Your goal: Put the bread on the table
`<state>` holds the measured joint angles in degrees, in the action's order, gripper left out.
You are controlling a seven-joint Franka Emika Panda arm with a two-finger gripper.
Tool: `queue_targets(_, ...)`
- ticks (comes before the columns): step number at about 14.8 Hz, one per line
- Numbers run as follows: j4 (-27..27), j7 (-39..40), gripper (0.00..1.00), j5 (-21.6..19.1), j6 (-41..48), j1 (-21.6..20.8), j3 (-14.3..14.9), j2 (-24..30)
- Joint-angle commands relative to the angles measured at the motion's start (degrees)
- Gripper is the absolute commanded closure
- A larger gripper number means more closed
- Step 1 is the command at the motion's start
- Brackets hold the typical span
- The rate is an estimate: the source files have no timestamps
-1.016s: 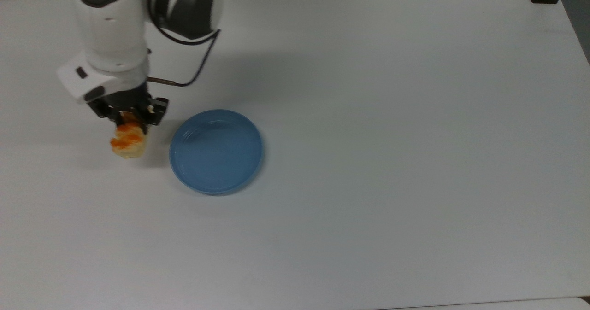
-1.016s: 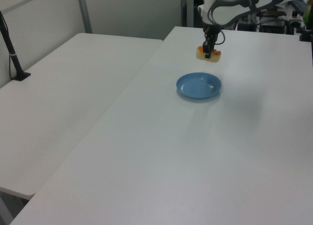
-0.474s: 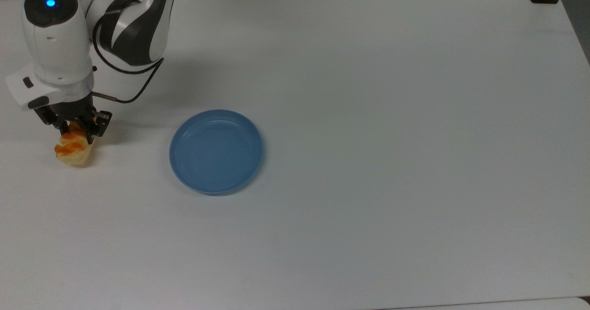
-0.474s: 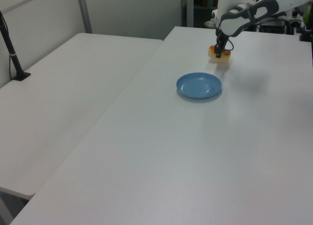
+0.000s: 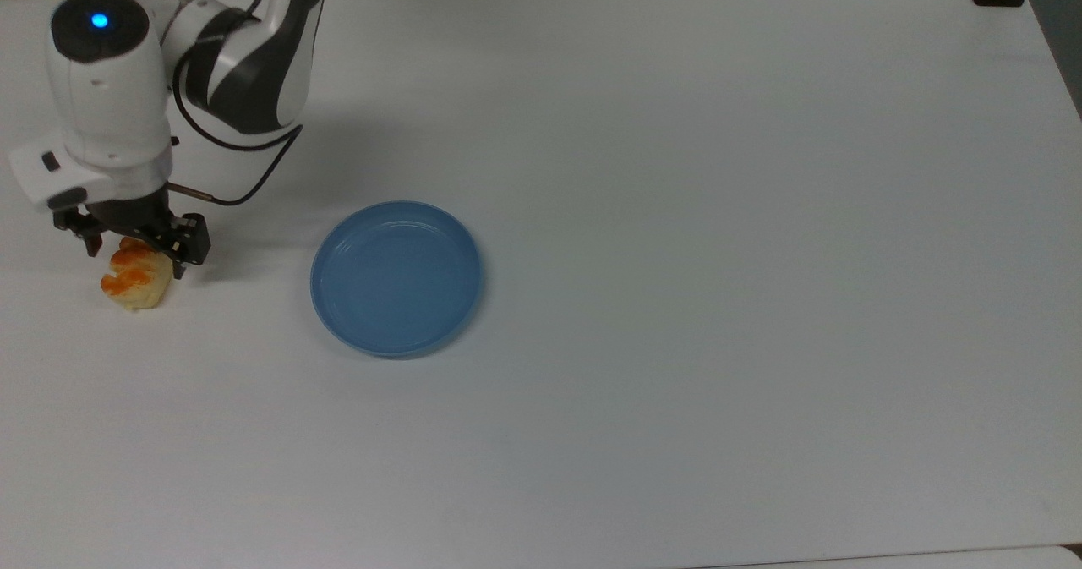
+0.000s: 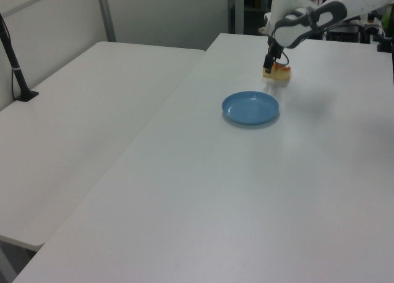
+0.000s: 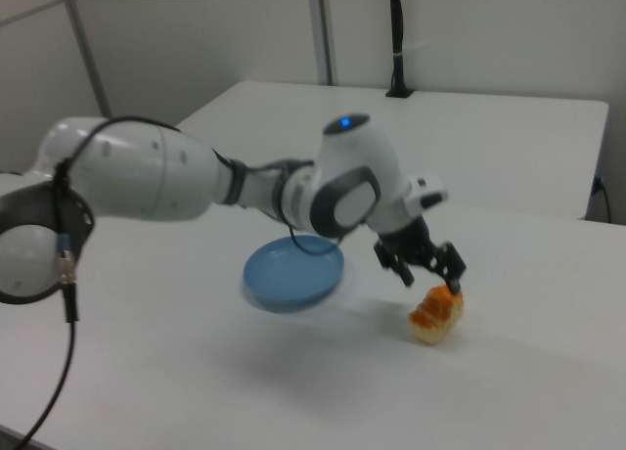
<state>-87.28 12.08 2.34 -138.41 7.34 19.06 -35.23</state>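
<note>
White and bare across most of its width, the surface (image 5: 718, 214) carries two things that we can see. Nearest to us in the left view lies the round blue plate (image 6: 250, 107), with nothing on it. Beyond it in the left view, and well off toward the top view's left, the bread (image 5: 135, 277) sits on the surface, its glossy orange patches facing up; it rests apart from the plate, with a stretch of bare white between them. Just above the bread we see the gripper (image 5: 133, 243), its black fingers (image 5: 191, 244) spread to either side of the bun's upper end. In the right view the fingers stand parted with the bread below and between their tips, and we see no clamping on it, so we read them as released; whether a fingertip touches the crust we cannot tell. Farther back the white arm (image 7: 137, 181) rises from the gripper, a blue light glowing on its wrist joint (image 5: 100, 21), and a black cable (image 5: 245, 184) loops beside it. Along the left side in the left view a second white table (image 6: 80, 117) adjoins the surface.
</note>
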Motion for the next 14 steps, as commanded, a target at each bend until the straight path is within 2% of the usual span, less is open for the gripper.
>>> queue_targets(1, -4.47, -5.66, 0.0, -0.5, 11.28, -4.16, -0.42, 13.31)
queue_targets(4, -5.01, -8.38, 0.0, -0.58, 25.51, -8.56, -1.56, 20.18)
queue_targets(8, -5.01, -17.24, 0.0, 0.9, 36.61, -9.27, -11.21, 25.99)
queue_targets(10, -5.01, -19.11, 0.0, 1.44, 40.13, -9.45, -14.21, 28.45)
queue_targets(12, -4.57, -19.11, 0.0, 1.52, 44.08, -12.16, -14.66, 29.51)
queue_targets(14, -3.34, -19.11, 0.0, 1.44, 47.17, -12.96, -14.75, 29.69)
